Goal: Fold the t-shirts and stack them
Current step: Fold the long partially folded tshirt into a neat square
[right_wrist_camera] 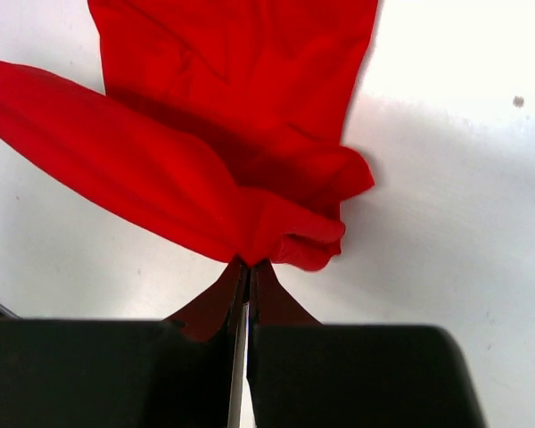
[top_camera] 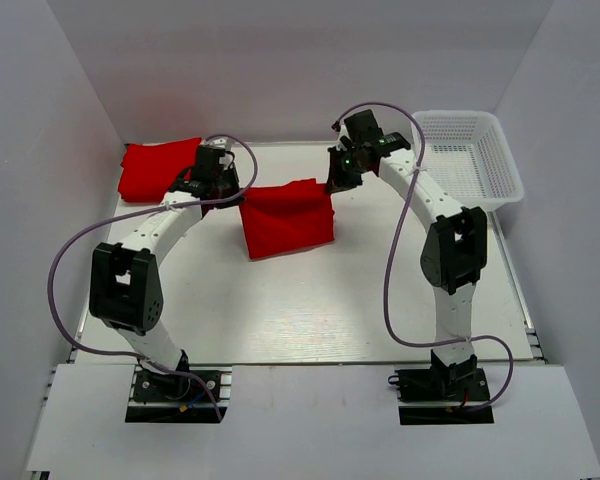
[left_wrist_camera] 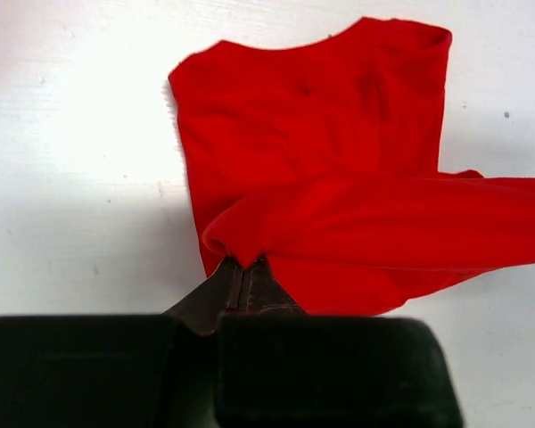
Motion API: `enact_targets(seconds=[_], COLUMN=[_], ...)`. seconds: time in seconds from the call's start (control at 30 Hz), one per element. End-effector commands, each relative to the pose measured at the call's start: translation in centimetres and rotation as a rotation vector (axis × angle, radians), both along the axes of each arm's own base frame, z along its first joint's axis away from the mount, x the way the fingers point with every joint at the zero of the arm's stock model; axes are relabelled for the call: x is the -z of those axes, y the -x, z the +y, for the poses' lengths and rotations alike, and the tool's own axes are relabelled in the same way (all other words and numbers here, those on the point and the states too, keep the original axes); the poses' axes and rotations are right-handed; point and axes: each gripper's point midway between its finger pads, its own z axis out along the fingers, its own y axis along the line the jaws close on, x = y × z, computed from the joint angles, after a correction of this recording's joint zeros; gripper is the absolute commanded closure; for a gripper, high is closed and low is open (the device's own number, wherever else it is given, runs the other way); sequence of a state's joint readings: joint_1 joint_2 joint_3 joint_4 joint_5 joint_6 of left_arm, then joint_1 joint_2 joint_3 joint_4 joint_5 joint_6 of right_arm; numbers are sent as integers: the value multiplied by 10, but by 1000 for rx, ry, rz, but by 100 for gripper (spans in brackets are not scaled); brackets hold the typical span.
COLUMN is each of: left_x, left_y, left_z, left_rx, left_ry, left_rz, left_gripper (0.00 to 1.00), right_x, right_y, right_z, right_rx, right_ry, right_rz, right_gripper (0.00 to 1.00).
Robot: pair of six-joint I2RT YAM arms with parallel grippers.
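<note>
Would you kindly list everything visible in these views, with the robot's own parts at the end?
table: one, white, beneath everything
held t-shirt: one, red, centre, hanging by two gripped corners
second t-shirt: one, red, far left of table
basket: one, white mesh, far right corner
left arm: one, white and black, near edge
right arm: one, white and black, near edge
cables: two, purple, looping beside the arms
left tool: one, dark, shut on held t-shirt
right tool: one, dark, shut on held t-shirt

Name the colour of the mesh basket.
The plastic mesh basket is white, seen best from the top external view.
</note>
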State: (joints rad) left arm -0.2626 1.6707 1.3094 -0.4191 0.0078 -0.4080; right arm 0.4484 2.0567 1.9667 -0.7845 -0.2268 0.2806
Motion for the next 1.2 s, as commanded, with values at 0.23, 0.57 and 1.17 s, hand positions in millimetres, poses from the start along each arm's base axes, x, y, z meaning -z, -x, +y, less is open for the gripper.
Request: enact_targets(seconds=[0.23,0.57,1.17], left_x=[-5,21,11], left_y=[-46,-72,-77], left_z=[3,2,13], left_rx=[43,62,41], left_ry=[-16,-7,-27], left_rz=[-148,-187,-167], left_gripper=[100,100,0], right_x=[6,40,13], right_y=[-53,-88,-101], right_z=[12,20,17], right_rx=[4,13,34], right_ry=[-80,-134,-176], right_rz=[-103,-178,-272], right_gripper=[100,100,10])
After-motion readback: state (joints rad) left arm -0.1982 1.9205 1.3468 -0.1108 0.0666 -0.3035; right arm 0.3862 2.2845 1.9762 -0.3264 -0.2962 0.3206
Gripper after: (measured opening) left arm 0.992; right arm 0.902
